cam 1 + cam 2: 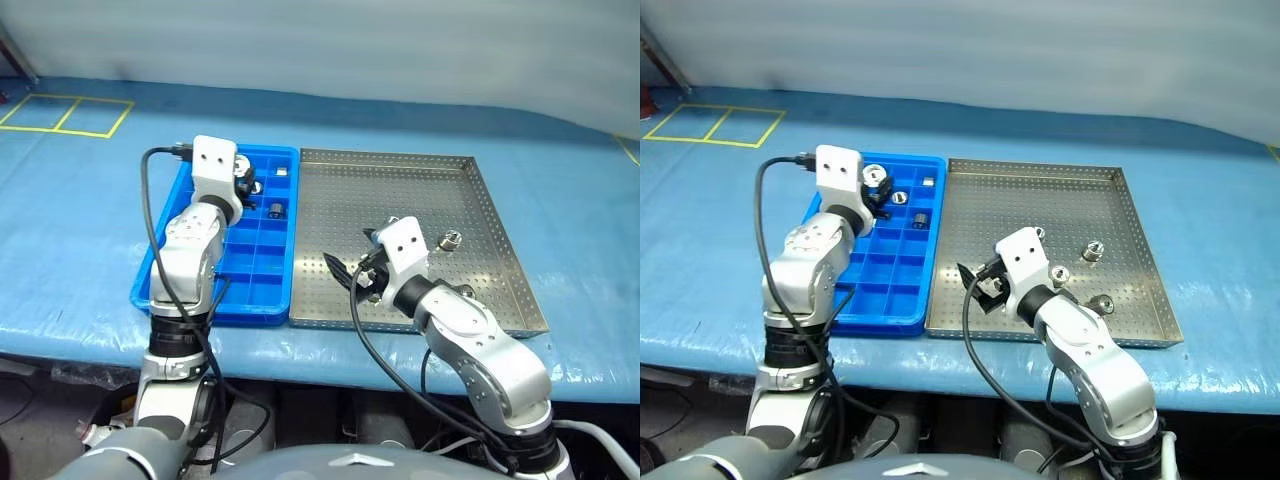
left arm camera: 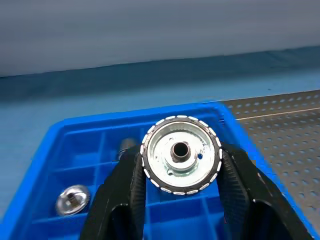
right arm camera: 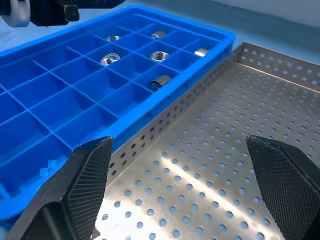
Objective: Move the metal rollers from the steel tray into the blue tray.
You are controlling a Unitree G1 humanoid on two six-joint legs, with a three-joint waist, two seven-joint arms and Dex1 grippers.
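Left claw (image 2: 181,200) clamps a roller (image 2: 181,154) over the blue tray's (image 1: 170,222) far cells for dropping; right claw (image 3: 192,175), spread wide, hovers above the steel tray (image 1: 500,240).

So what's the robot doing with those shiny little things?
It is moving metal rollers from the steel tray into the blue tray. Its left gripper has its fingers shut on one roller and holds it over the blue tray, where a few rollers already sit in compartments. The right gripper hangs open over the steel tray, holding nothing. A few rollers are left in the steel tray.
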